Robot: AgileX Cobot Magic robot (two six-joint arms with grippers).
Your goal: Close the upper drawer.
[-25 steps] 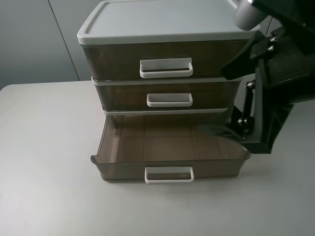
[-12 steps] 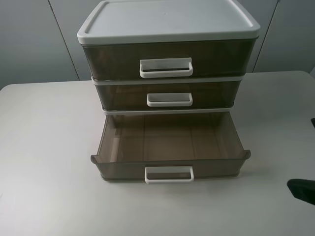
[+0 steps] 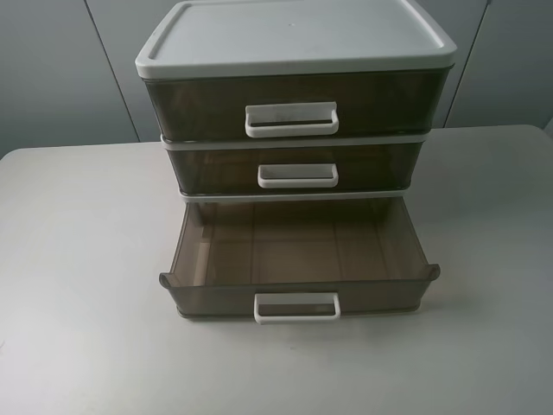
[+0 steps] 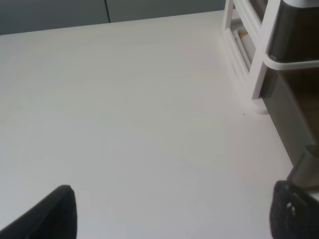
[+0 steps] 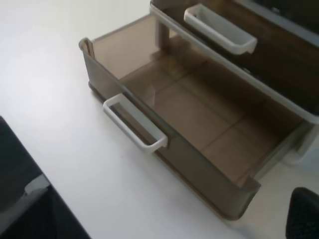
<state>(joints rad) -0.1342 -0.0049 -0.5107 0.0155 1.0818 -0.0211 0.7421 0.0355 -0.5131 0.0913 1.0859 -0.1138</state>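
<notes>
The three-drawer unit (image 3: 294, 43) stands at the back middle of the table. The upper drawer (image 3: 216, 169), the middle tier with a white loop handle (image 3: 298, 175), sits pushed in flush with the frame. Its handle also shows in the right wrist view (image 5: 219, 27). The lowest drawer (image 3: 298, 298) is pulled far out and empty; it also shows in the right wrist view (image 5: 189, 114). Neither gripper shows in the exterior view. My left gripper (image 4: 174, 206) is open over bare table beside the unit. My right gripper (image 5: 164, 204) is open in front of the pulled-out lowest drawer.
The taller top drawer (image 3: 199, 104) with a wider handle is shut under the white lid. The white table (image 3: 78, 285) surrounds the unit. The unit's white side frame (image 4: 259, 55) shows in the left wrist view. Grey wall panels stand behind.
The right arm, which stood beside the unit's right side a second ago, has pulled back out of the exterior view. The drawers have not moved.
</notes>
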